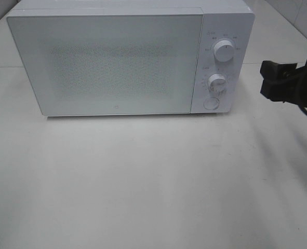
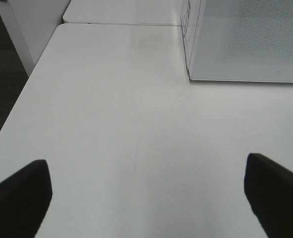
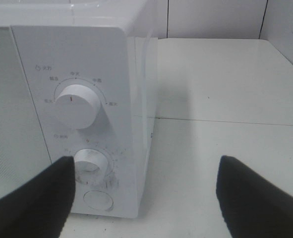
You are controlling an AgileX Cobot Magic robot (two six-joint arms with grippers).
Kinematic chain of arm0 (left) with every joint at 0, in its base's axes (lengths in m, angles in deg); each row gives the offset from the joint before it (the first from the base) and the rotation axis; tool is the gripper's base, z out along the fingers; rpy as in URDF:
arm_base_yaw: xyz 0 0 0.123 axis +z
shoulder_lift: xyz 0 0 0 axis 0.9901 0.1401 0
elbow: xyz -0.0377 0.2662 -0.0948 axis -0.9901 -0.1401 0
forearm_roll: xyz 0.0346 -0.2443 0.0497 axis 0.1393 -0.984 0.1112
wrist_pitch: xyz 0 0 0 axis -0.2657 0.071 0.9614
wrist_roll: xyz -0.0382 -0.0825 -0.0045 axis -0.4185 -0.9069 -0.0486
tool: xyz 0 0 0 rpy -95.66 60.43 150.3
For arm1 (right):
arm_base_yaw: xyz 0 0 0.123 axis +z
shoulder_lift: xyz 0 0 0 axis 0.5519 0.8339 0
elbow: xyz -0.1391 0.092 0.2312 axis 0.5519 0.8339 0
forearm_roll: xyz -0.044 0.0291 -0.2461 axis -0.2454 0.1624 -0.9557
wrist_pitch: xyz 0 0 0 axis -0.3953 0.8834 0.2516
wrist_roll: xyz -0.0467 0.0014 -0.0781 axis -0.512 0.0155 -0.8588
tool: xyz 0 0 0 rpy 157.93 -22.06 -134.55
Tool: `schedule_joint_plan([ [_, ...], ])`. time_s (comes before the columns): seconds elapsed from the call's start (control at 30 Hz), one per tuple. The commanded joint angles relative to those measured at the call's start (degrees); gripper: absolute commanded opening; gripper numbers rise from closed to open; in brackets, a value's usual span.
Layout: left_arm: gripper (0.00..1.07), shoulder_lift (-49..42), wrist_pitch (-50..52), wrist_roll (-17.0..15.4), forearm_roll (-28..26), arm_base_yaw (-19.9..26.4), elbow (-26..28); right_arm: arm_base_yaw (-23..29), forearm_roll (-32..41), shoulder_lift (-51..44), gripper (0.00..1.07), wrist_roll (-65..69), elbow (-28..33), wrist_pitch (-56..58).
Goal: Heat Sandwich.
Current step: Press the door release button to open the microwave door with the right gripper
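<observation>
The sandwich is out of view in every frame. A white microwave (image 1: 111,62) stands at the back of the table with its door shut. Its panel has an upper knob (image 1: 224,52), a lower knob (image 1: 216,83) and a round button (image 1: 211,102). My right gripper (image 1: 270,82) hovers open to the right of that panel, holding nothing. In the right wrist view the gripper (image 3: 146,198) faces the lower knob (image 3: 91,166) and the button (image 3: 97,200). My left gripper (image 2: 146,198) is open over bare table, short of the microwave's (image 2: 245,39) corner.
The white table (image 1: 153,181) spreads out in front of the microwave. In the left wrist view the table edge (image 2: 17,114) drops to dark floor. A seam (image 3: 225,120) joins a second table behind, on the right.
</observation>
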Motion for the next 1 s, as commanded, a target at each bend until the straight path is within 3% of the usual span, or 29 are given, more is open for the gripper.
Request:
schedule_joint_plan([
  [0.03,1.01,-1.38,0.57,0.00,-0.29,0.23,-0.29,4.01,5.79,2.75,0.76,-4.70,0.17,-4.64],
  [0.27,1.01,-1.38,0.57,0.00,-0.29,0.23,-0.29,12.38,16.56,10.14,0.76,-6.59,0.17,-11.00],
  [0.73,1.01,-1.38,0.57,0.00,-0.29,0.23,-0.29,24.64,28.13,18.05,0.76,-6.42,-0.06,-16.90],
  [1.0,1.01,-1.38,0.57,0.00,-0.29,0.23,-0.29,26.64,30.25,18.05,0.76,-6.47,0.00,-16.96],
])
